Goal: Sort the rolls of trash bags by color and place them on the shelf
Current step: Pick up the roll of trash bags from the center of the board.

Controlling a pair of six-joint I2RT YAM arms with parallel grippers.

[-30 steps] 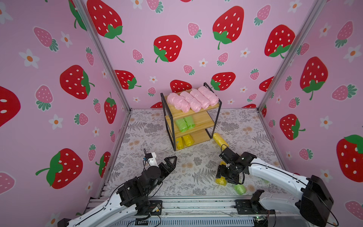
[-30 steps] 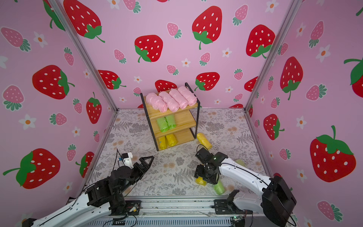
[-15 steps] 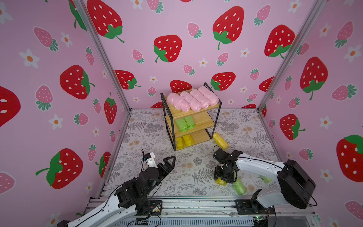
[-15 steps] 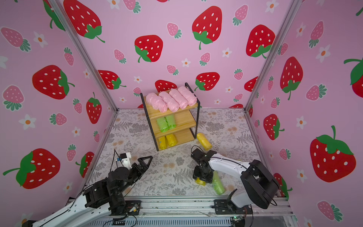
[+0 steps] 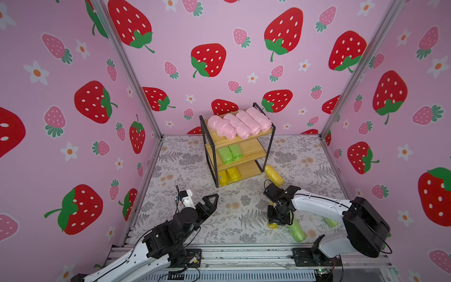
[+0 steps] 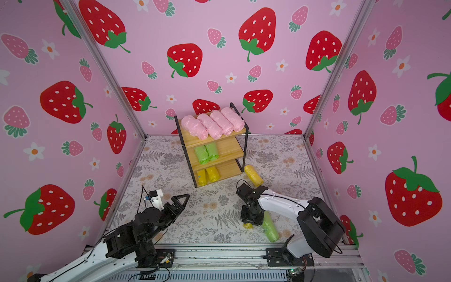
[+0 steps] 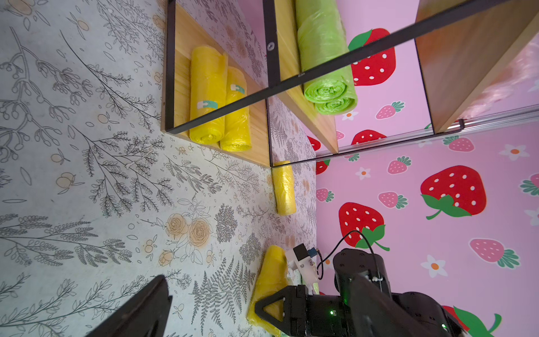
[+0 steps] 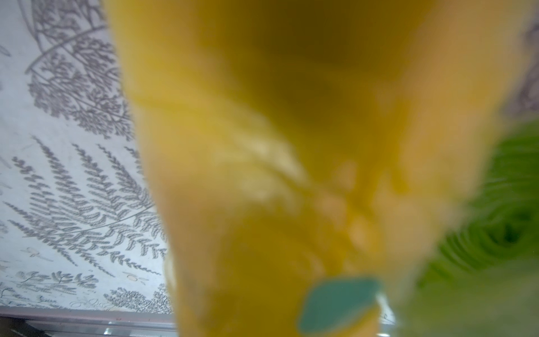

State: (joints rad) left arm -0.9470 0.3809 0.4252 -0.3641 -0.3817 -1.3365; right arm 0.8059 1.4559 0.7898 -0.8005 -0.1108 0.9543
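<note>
Well in front of the shelf [image 5: 253, 149], the right pincer [image 5: 278, 219] clamps a yellow roll [image 7: 269, 280] lying on the worktop [image 5: 244, 202], with a green roll [image 5: 296, 230] just beside it. The soft plastic could squash and slip free on lifting, or the pincer could drag the green roll along. The left pincer [image 5: 211, 199] hangs wide open.

Probably a lab test booth — strawberry-print walls [image 5: 219, 29], aluminium rail base [image 5: 244, 254].
</note>
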